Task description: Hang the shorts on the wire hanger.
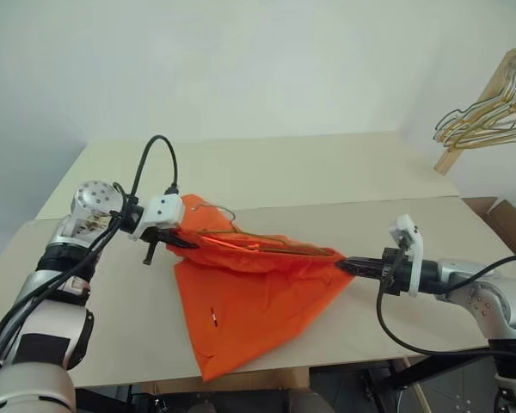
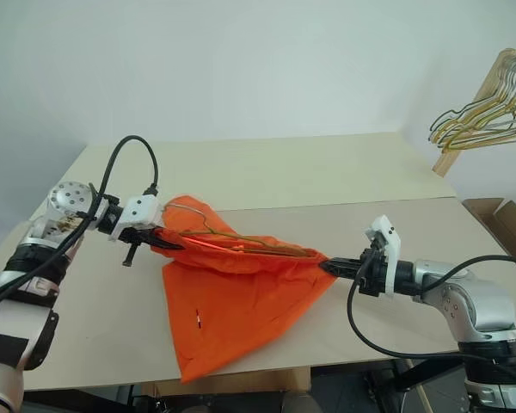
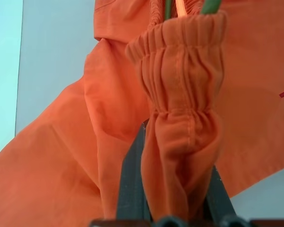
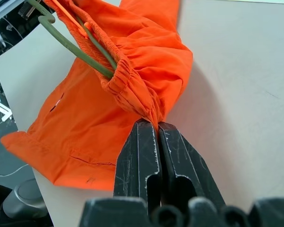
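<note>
Above the table (image 1: pixel 344 172), both pincers, left (image 1: pixel 182 242) and right (image 1: pixel 346 263), clamped on the shorts (image 1: pixel 249 301) around the wire hanger (image 4: pixel 71 45).

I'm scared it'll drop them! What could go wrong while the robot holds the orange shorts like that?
Each gripper pinches only a small bunch of the shorts waistband: the left gripper and right gripper could let the fabric slip. The wire hanger lies loosely inside the waistband, so it might slide out. Most of the shorts hang toward the table edge and could drag.
</note>
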`<state>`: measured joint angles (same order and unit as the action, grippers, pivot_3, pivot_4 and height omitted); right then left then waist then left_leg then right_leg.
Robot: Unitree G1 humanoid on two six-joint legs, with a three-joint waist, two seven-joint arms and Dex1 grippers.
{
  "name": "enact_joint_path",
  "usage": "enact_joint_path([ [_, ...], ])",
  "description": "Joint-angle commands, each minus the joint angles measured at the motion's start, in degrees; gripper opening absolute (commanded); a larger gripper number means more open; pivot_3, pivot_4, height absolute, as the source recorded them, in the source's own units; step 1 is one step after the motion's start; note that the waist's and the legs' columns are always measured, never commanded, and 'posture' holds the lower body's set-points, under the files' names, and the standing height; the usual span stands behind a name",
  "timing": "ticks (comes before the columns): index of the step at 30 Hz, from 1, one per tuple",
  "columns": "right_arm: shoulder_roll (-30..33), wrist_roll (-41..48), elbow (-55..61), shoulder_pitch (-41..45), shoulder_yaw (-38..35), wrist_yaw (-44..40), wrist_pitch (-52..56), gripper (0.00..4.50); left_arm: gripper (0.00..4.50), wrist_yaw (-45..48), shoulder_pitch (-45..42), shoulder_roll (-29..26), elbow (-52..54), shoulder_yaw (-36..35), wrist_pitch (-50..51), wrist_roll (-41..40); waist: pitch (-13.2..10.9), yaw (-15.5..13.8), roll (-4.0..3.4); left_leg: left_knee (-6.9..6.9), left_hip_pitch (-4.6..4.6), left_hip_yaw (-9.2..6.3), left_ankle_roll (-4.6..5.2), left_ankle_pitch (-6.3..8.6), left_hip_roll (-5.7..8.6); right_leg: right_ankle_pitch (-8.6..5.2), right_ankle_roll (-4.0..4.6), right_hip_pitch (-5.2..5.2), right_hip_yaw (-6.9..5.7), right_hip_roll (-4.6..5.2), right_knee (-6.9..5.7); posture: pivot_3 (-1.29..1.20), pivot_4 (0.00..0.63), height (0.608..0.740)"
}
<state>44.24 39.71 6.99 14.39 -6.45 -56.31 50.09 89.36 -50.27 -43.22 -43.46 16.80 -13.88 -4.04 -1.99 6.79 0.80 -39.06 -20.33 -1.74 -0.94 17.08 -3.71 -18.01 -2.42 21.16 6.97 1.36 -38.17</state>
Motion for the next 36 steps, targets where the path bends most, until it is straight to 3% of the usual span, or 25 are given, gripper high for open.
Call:
enact_joint_path([
  [1, 2.5, -0.2, -0.6, 0.1, -4.0, 0.2, -0.8, 0.04, 0.00, -0.6, -1.4, -2.4, -2.3, -0.7, 0.2, 3.3, 0.0, 0.0, 0.00, 0.00, 0.00, 0.00, 0.00, 0.00, 0.00, 0.00, 0.00, 0.00, 0.00, 0.00, 0.00, -0.07, 0.000, 0.740],
  [12, 1.8, 1.1, 2.4, -1.3, -5.6, -0.5, -3.1, 0.04, 0.00, -4.6, -2.5, -2.4, -6.5, 2.6, -2.6, 9.6, 0.0, 0.0, 0.00, 0.00, 0.00, 0.00, 0.00, 0.00, 0.00, 0.00, 0.00, 0.00, 0.00, 0.00, 0.00, -0.07, 0.000, 0.740],
  [30, 0.4, 4.5, 12.2, -0.6, -6.2, 0.3, -5.1, 0.04, 0.00, -4.7, -5.6, 6.3, -8.2, 3.1, -2.2, 10.7, 0.0, 0.3, 0.00, 0.00, -0.01, 0.00, 0.00, 0.00, 0.01, 0.00, 0.00, 0.00, 0.00, 0.00, 0.00, -0.11, 0.000, 0.740],
  [31, 0.5, 4.2, 12.1, -1.2, -6.1, 0.2, -5.4, 0.52, 0.00, -4.8, -5.8, 6.6, -8.6, 3.0, -2.3, 10.8, 0.0, 0.3, 0.00, 0.00, -0.01, 0.00, 0.00, 0.00, 0.01, 0.00, 0.00, 0.00, 0.00, 0.00, 0.00, -0.11, 0.000, 0.740],
  [32, 0.6, 3.8, 12.1, -1.8, -6.1, 0.1, -5.8, 0.68, 0.00, -5.0, -6.0, 6.8, -8.8, 2.8, -2.3, 10.9, 0.0, 0.3, 0.00, 0.00, -0.01, 0.00, 0.00, 0.00, 0.00, 0.00, 0.00, 0.00, 0.00, 0.00, 0.01, -0.11, 0.000, 0.740],
  [36, 1.9, 2.8, 12.2, -3.2, -6.0, -0.3, -6.6, 2.04, 0.00, -6.0, -6.5, 7.6, -10.0, 2.2, -2.8, 11.5, 0.0, 0.3, 0.00, 0.00, -0.02, 0.00, 0.00, 0.00, 0.01, 0.00, 0.00, 0.00, 0.00, 0.00, 0.02, -0.12, 0.000, 0.740],
])
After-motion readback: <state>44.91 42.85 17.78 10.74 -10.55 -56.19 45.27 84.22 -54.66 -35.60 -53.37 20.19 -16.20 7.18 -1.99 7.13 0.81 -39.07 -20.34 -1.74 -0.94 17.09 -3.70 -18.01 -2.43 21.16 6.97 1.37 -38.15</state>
